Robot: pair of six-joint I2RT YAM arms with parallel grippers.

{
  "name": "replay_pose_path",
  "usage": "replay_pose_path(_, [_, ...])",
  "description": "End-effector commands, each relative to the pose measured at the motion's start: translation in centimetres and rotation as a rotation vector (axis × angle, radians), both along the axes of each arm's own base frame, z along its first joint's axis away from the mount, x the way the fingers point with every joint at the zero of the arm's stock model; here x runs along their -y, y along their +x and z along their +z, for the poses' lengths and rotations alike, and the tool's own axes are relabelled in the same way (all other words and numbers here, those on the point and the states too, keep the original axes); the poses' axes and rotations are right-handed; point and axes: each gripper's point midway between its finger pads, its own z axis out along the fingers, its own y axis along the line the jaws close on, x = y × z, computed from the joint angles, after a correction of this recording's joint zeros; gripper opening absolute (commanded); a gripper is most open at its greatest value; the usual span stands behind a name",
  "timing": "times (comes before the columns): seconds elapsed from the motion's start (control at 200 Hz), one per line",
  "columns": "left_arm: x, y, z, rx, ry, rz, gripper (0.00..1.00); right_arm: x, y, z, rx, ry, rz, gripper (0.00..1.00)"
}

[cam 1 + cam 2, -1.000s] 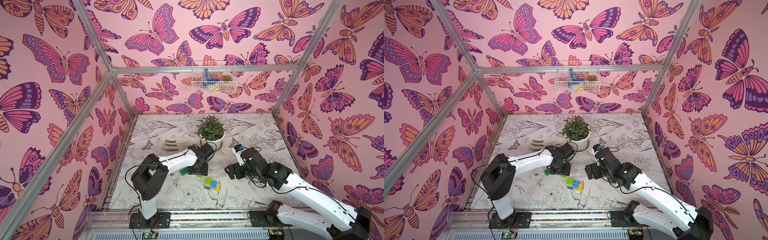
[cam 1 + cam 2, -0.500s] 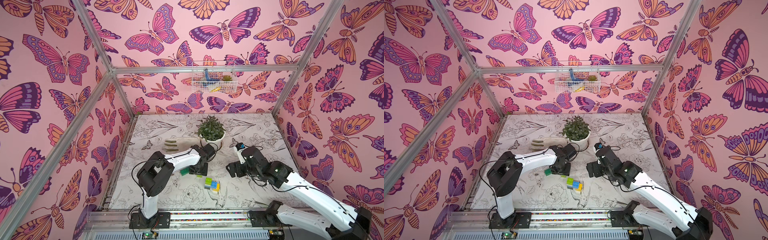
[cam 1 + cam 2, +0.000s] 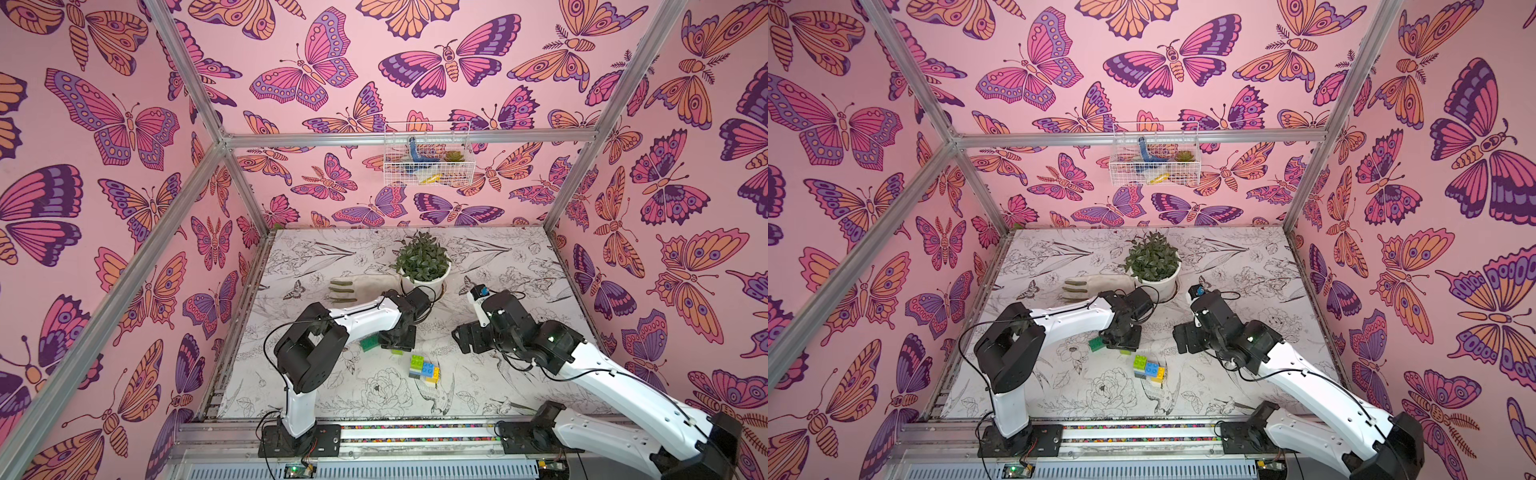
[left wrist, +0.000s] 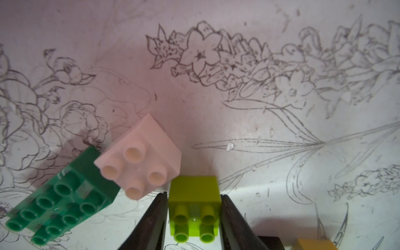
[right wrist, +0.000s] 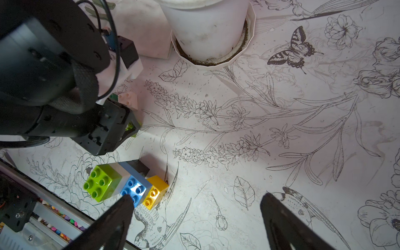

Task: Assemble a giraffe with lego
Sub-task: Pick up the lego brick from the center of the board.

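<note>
Left wrist: white lego beside jaws

The half-built giraffe stands studs-up: blue body on yellow and black legs, lime over white at its 9 o'clock end. Toward 10 o'clock sit a long dark green brick, a white square brick and a lime square brick.
</note>
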Motion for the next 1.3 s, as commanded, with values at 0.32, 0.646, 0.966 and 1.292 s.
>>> replay_pose_path(0.32, [-0.25,-0.38,0.93,0.008,0.004,0.011,0.5,-0.08,0.05,0.24,-0.006,0.012,-0.001,0.95])
replay_pose_path(0.646, [-0.27,-0.57,1.31,0.015,0.003,0.02,0.45,0.0,-0.13,0.04,-0.01,0.012,0.002,0.95])
replay_pose_path(0.966, [-0.46,-0.85,0.79,0.002,0.02,0.023,0.44,0.22,-0.09,0.16,-0.004,0.011,-0.003,0.94])
replay_pose_path(1.292, [-0.62,-0.85,0.61,0.002,0.028,0.031,0.35,0.62,-0.17,0.31,0.004,0.011,-0.012,0.94])
